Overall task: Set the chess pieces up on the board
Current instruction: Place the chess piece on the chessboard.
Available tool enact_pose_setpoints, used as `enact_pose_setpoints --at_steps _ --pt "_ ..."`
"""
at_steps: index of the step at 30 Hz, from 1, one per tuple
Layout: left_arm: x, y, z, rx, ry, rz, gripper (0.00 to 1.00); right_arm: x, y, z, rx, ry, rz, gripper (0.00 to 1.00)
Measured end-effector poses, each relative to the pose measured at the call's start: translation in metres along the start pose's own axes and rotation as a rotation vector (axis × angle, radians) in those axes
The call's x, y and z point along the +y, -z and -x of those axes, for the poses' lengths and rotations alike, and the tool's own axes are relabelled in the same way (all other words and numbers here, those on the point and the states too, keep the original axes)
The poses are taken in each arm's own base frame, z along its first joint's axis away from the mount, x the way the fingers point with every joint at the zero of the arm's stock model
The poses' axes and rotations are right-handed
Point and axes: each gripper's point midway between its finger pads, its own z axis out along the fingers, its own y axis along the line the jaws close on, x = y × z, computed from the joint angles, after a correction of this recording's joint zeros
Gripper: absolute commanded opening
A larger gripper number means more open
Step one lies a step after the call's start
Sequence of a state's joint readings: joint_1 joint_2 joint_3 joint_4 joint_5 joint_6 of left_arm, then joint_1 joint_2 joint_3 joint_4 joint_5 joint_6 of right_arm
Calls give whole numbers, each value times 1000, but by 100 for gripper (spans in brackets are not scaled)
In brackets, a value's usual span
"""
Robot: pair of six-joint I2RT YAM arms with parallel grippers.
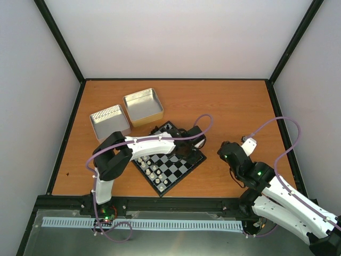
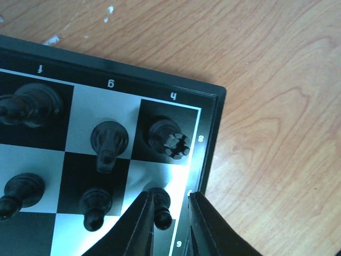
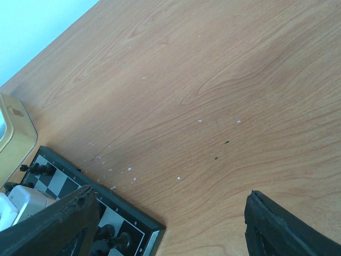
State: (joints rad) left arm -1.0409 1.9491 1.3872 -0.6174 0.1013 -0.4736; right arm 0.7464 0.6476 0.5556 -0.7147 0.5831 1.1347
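Observation:
The board (image 1: 181,170) lies tilted at the table's middle, with cream chess pieces (image 1: 152,169) along its near-left side and black ones (image 1: 162,129) at the far side. My left gripper (image 2: 169,195) hangs low over the board's h corner (image 2: 210,128). A black pawn (image 2: 160,206) stands between its jaws, against the left finger, and a gap shows beside the right finger. A black rook (image 2: 169,138), knight (image 2: 108,144), bishop (image 2: 29,104) and two pawns (image 2: 95,205) stand close by. My right gripper (image 3: 170,213) is wide open over bare wood to the right of the board (image 3: 144,226).
Two silver metal tins stand at the back left: one with a dotted inside (image 1: 109,120) and one with a gold-toned wall (image 1: 143,104), also at the left edge of the right wrist view (image 3: 16,133). Black frame rails border the table.

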Motion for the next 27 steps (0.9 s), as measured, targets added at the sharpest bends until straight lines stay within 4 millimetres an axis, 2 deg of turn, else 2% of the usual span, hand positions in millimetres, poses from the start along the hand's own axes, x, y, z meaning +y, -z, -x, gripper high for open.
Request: enact_pose_setpoints --at_steps 4,7,10,14,16,19,22,25,27 --pt "-6 7 3 -6 -2 -27 25 0 0 0 2 0 2 75" --pt "-11 22 9 -37 -9 -41 29 2 0 0 2 -3 7 75" --pt "-15 50 19 -101 -19 -55 35 3 0 -1 6 -5 13 75" --pt "0 93 41 -223 5 -42 41 5 0 -1 9 -3 19 75" --pt "25 108 49 -272 53 -12 47 6 -1 -1 11 -1 22 75" --pt "96 120 49 -315 186 101 49 7 -2 -2 13 4 24 75" --pt "161 118 35 -313 315 225 49 8 -4 -4 19 13 22 75" --pt "202 114 13 -292 409 310 49 11 -6 -6 30 18 26 75" --pt "218 111 2 -286 451 344 49 13 -6 -7 34 20 30 75"
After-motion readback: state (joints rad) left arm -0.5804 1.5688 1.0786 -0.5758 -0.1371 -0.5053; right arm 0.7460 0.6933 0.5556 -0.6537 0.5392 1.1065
